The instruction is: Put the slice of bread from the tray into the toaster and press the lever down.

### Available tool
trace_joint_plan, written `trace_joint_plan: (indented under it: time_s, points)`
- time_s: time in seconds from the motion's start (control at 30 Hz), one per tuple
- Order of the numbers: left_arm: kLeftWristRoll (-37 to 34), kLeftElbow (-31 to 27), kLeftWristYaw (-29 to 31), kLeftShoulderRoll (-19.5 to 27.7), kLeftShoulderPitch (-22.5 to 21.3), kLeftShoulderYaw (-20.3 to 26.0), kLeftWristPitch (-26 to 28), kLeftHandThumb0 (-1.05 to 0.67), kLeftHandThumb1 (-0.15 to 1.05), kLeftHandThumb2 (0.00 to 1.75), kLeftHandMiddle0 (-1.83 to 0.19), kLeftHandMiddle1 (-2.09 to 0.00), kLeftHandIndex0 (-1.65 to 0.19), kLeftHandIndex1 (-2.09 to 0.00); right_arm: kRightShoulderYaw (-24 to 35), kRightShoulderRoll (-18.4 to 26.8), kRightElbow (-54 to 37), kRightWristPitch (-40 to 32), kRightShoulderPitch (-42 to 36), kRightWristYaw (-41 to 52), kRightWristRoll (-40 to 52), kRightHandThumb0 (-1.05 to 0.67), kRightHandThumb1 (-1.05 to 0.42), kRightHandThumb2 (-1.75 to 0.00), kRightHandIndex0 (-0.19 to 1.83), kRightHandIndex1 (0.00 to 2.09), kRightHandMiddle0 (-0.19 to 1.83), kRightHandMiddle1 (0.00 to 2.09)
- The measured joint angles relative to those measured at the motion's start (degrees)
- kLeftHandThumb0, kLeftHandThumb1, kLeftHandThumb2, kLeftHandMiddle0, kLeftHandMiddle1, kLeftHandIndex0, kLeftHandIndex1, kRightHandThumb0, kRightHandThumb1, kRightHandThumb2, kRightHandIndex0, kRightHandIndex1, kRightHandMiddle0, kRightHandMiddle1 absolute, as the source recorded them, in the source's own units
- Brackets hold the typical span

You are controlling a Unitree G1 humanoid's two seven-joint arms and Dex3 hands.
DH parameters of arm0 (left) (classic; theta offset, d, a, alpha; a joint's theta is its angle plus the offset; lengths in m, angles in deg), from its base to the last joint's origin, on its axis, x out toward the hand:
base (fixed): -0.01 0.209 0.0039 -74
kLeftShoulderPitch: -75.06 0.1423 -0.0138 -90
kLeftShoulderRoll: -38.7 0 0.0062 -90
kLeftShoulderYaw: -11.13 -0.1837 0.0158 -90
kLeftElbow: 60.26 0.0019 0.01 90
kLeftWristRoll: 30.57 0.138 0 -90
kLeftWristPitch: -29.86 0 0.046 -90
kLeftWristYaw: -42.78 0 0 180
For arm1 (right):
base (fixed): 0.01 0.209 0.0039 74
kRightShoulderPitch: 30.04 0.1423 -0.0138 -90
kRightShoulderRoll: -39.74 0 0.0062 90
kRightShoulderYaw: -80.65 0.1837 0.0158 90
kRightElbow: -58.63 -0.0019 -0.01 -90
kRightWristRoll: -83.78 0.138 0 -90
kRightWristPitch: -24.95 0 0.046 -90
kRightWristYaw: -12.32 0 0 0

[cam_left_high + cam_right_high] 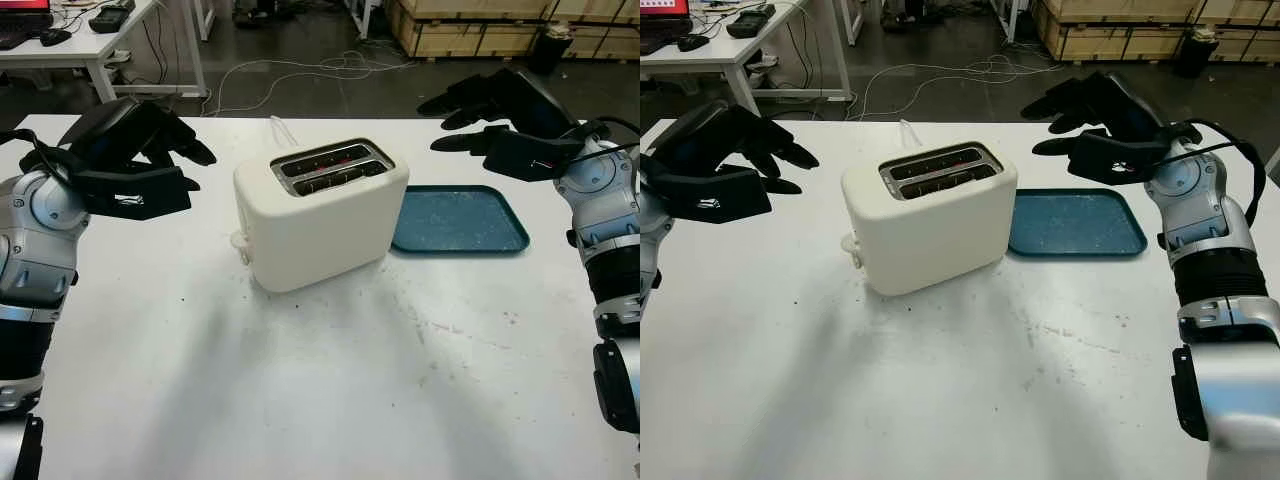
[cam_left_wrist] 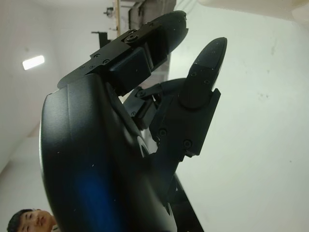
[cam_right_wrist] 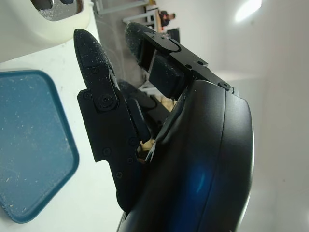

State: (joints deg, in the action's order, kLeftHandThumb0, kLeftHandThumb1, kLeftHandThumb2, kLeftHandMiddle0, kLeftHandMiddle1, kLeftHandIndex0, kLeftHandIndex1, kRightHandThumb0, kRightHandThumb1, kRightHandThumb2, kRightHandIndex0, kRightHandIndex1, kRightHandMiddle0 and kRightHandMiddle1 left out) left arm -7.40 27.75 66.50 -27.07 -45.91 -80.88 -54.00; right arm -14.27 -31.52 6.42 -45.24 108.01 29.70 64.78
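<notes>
1. Bread is the thing we cannot place: the flat blue plastic tray (image 1: 459,220) lies bare on the white worktop (image 1: 330,380), just beside the toaster on its right, and we see no slice on it or in either hand.
2. We look down on the cream-white two-slot toaster (image 1: 320,215) in the head views. Its slots (image 1: 332,166) look dark with reddish marks inside, and we cannot tell whether a slice sits down in them.
3. We see a small cream knob or lever (image 1: 240,243) on the toaster's left end, low on the side, so we judge it may already be down, though we cannot be sure.
4. Our left black three-fingered robot hand (image 1: 150,165) hangs in the air left of the toaster, open and holding nothing.
5. Our right black three-fingered robot hand (image 1: 500,125) hovers above the far side of the tray, also open with nothing in it.
6. We judge the task either near its close or not yet begun; the bare tray leans us toward the bread being already in.
7. The head views give us the whole layout. The right wrist view adds crumb-like specks on the tray (image 3: 29,145) and a close corner of the toaster (image 3: 43,24). The left wrist view adds a person (image 2: 26,221) at its edge.
</notes>
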Motion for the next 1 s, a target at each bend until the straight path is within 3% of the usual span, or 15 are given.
trace_joint_plan:
  time_s: [0.3,1.0]
  points:
    - [0.05,-0.57,0.00,0.00,-0.01,0.00,-0.11,-0.36,0.76,0.00,-0.82,-0.94,-1.15,-0.04,-0.01,0.00,-0.02,-0.24,0.00,0.00,0.00,-0.52,-0.78,0.00,0.76,0.57,0.95,0.01]
    - [1.07,-0.61,0.00,0.00,-0.01,0.00,-0.12,-0.35,0.76,0.00,-0.82,-0.94,-1.15,-0.05,-0.03,0.00,-0.55,-0.32,0.00,0.20,0.01,-0.49,-0.76,0.00,0.73,0.65,0.97,0.01]
